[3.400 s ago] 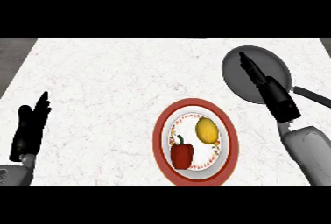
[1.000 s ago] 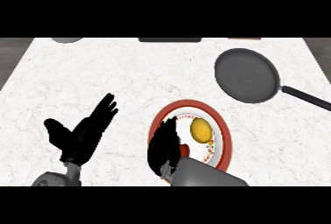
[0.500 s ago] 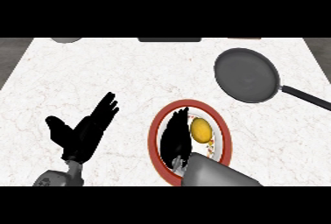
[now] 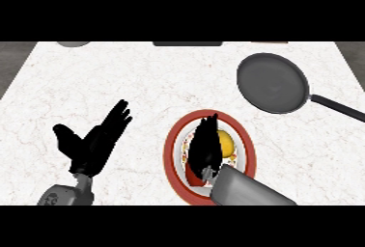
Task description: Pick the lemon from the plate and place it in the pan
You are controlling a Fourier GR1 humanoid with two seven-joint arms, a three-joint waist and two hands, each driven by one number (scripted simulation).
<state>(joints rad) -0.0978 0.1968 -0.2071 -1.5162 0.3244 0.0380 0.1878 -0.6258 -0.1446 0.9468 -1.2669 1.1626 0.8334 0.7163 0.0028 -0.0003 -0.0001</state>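
Observation:
A yellow lemon [image 4: 225,142] lies on a white plate with a red rim [image 4: 173,153] near the counter's front. My right hand [image 4: 205,144] hangs over the plate with straight fingers, just left of the lemon and partly covering it. A red pepper [image 4: 194,179] peeks out below that hand. The dark grey pan [image 4: 272,83] sits at the back right, its handle [image 4: 340,108] pointing right. My left hand [image 4: 96,140] is open on the left, fingers spread, apart from everything.
The white marbled counter [image 4: 143,77] stretches around plate and pan. A grey round object [image 4: 73,44] and a dark flat item [image 4: 188,44] show at the far edge.
My right hand has come from the pan down to the plate and slid from its left part toward the lemon. The left hand rose and turned inward earlier, then stayed still.

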